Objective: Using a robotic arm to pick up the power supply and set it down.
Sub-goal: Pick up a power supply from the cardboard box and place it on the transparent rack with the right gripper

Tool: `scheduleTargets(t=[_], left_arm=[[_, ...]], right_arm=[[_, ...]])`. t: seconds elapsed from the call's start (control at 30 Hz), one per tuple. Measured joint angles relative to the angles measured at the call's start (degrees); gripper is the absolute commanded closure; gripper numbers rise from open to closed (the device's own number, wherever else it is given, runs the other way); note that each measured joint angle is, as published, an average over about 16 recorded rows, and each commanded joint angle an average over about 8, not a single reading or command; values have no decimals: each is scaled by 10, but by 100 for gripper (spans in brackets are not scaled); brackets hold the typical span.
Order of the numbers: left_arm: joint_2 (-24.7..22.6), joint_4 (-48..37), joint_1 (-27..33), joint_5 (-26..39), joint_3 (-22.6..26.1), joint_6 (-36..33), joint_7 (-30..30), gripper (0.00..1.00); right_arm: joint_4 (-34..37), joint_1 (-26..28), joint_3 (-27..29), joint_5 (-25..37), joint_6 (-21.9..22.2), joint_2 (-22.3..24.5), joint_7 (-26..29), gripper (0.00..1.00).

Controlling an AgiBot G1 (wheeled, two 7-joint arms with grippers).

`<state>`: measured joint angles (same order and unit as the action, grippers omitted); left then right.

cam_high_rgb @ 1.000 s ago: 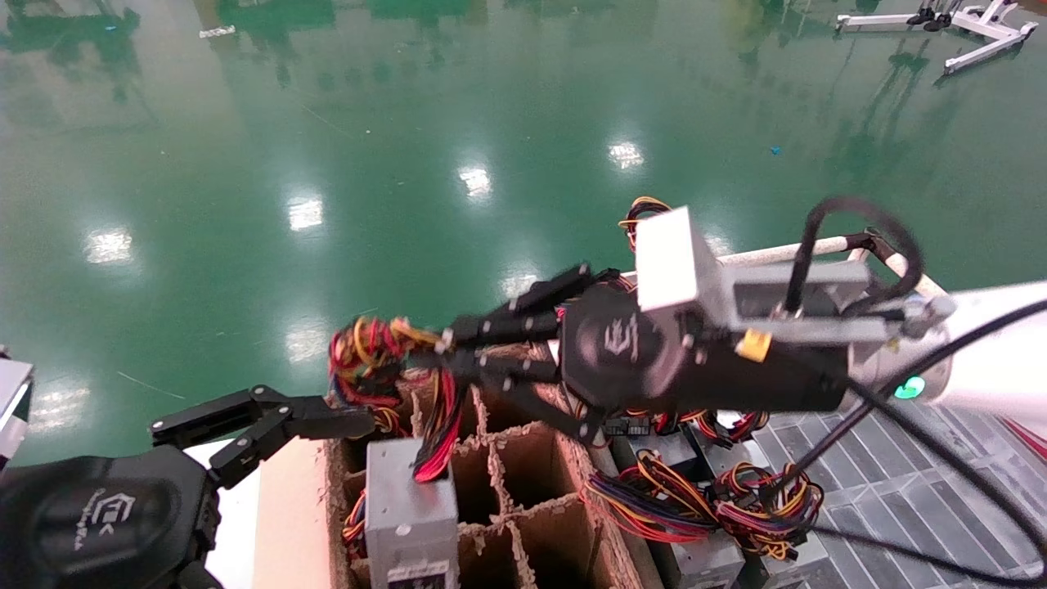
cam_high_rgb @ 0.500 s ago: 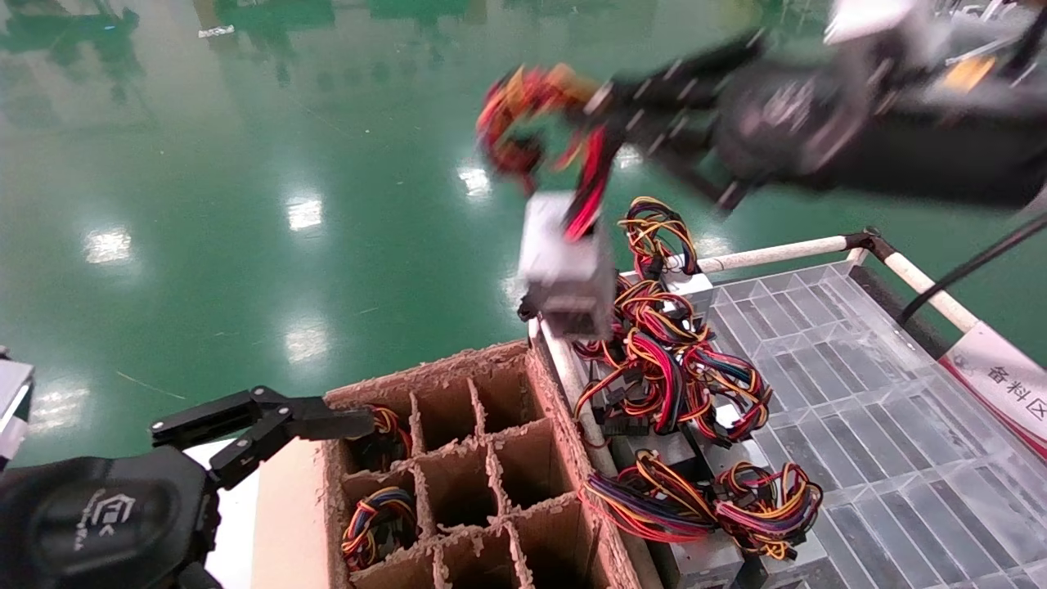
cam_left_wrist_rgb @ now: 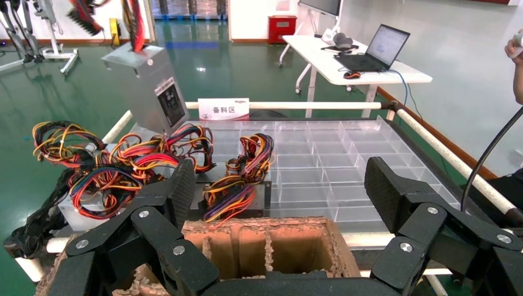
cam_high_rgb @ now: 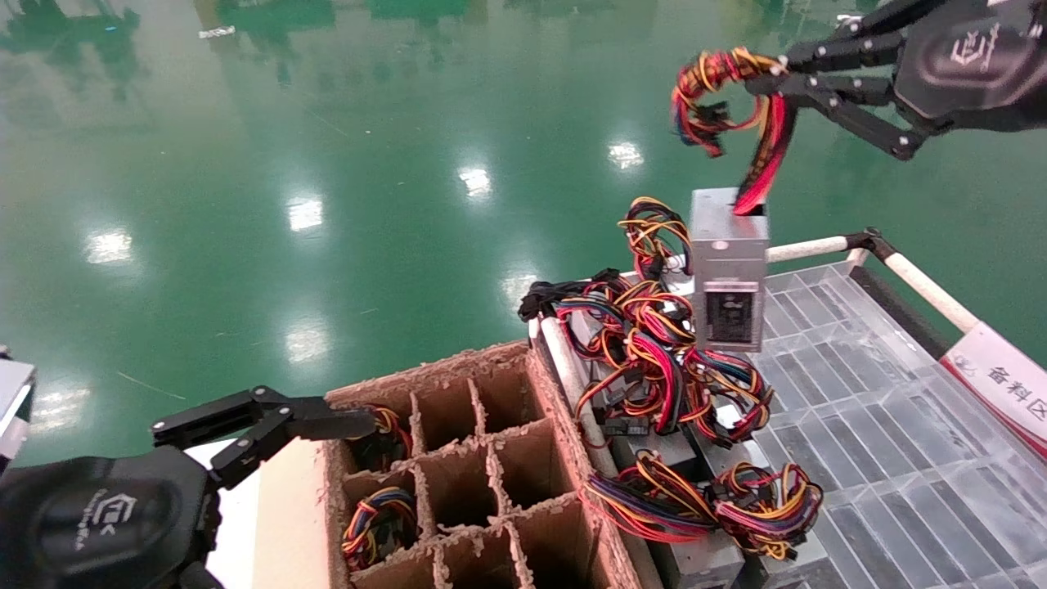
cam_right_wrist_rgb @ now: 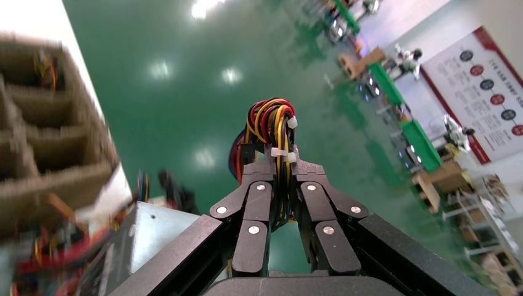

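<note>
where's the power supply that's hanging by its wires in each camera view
Head view: the power supply hangs upper right, under the right gripper, above the clear tray.
Left wrist view: it hangs upper left, behind the wire bundles.
Right wrist view: only a grey corner shows beside the fingers.
Shared landmark: its red-yellow wire bundle, pinched in the right gripper.

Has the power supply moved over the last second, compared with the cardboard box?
Yes. The power supply, hung by its wires from the right gripper, went up out of the cardboard box and rightward over the clear tray.
</note>
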<state>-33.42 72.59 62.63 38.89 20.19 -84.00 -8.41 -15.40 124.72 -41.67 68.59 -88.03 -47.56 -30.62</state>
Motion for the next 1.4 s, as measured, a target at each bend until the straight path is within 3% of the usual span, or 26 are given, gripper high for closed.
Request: scheduleTargets(t=[0.33,0.7,1.4], left_arm=[[0,0,0,0,0,0,0,0],[0,0,0,0,0,0,0,0],[0,0,0,0,0,0,0,0]], right_arm=[[49,43,-34,64,32,-3,-94,100],[95,39,-54,100,102,-35,-183,100],[146,-25,-52,100,223,-105,-224,100]])
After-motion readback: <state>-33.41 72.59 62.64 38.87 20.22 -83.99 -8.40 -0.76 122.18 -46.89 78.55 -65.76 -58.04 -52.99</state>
